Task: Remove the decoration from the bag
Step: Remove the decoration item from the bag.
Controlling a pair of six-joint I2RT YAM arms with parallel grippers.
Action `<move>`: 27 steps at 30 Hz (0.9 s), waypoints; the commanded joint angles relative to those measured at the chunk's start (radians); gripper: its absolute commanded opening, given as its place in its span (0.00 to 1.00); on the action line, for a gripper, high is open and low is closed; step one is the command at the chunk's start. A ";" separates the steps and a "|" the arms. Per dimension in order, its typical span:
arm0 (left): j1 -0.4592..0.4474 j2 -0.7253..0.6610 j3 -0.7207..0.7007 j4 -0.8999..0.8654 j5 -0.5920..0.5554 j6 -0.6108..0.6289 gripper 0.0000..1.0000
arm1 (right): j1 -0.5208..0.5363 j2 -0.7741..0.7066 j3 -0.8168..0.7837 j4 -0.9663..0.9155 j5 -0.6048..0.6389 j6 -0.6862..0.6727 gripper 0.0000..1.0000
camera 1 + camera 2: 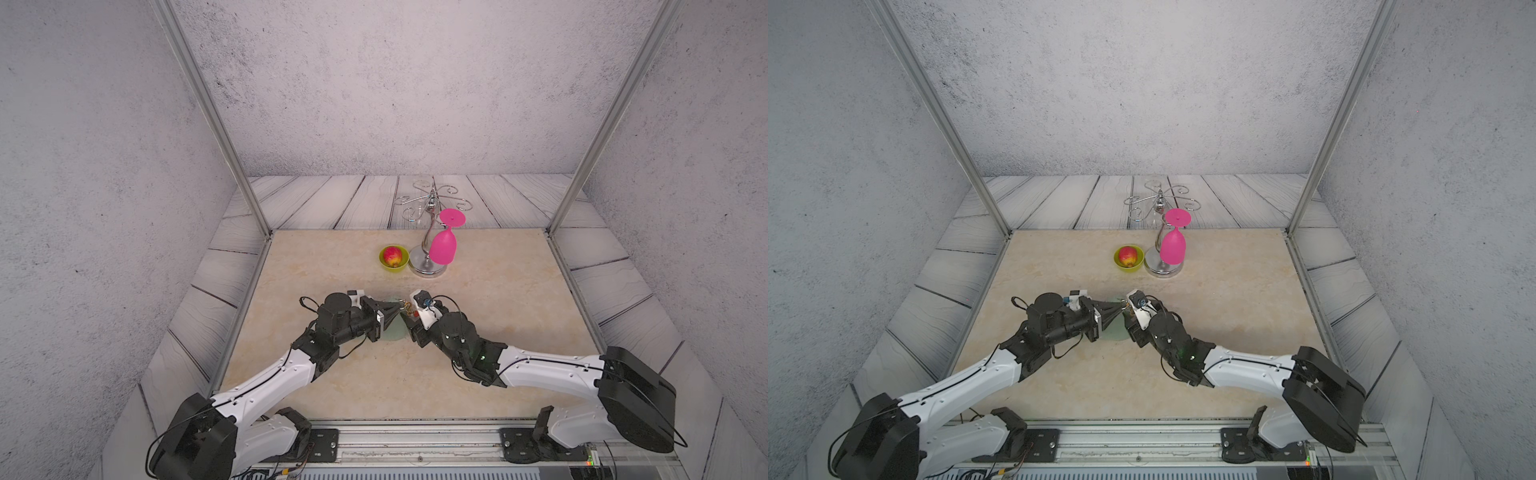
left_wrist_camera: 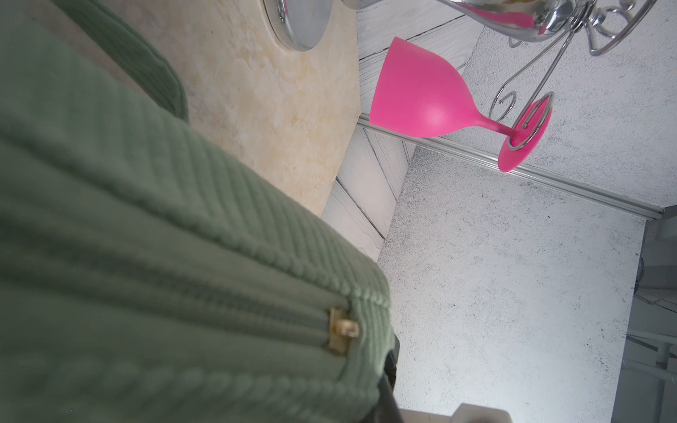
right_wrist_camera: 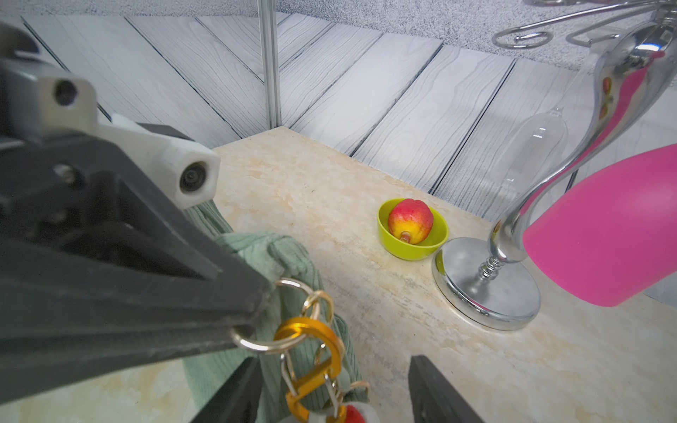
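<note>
The sage-green bag [image 2: 154,263] lies mid-table between the two arms and shows in both top views [image 1: 394,332] [image 1: 1115,332]. My left gripper [image 3: 256,313] is shut on the bag's gold ring [image 3: 256,346]; its tip shows in both top views [image 1: 400,308] [image 1: 1122,306]. From that ring hangs the decoration's orange-gold clasp [image 3: 311,353], with its white-and-red plush [image 3: 353,415] cut off at the frame edge. My right gripper [image 3: 335,392] stands open, one finger on each side of the clasp, not touching it. It meets the left from the right [image 1: 409,321].
Behind the bag stand a lime-green bowl [image 1: 395,267] with a red fruit, and a chrome glass rack [image 1: 428,268] holding an upside-down pink goblet [image 1: 444,247] and a clear glass [image 3: 538,146]. Metal frame posts mark the table's far corners.
</note>
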 commanded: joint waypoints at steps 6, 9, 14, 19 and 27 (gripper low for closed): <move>0.010 -0.021 0.004 0.021 0.017 0.003 0.00 | 0.003 0.012 0.021 0.015 0.015 -0.017 0.61; 0.010 -0.021 0.004 0.021 0.016 0.003 0.00 | 0.001 0.012 0.021 0.014 0.012 -0.018 0.59; 0.010 -0.021 0.006 0.020 0.017 0.003 0.00 | -0.001 0.011 0.022 0.014 0.006 -0.020 0.55; 0.010 -0.021 0.005 0.017 0.017 0.006 0.00 | -0.005 0.014 0.025 0.011 -0.004 -0.015 0.51; 0.010 -0.022 0.003 0.013 0.017 0.004 0.00 | -0.008 0.018 0.033 0.006 -0.018 -0.013 0.46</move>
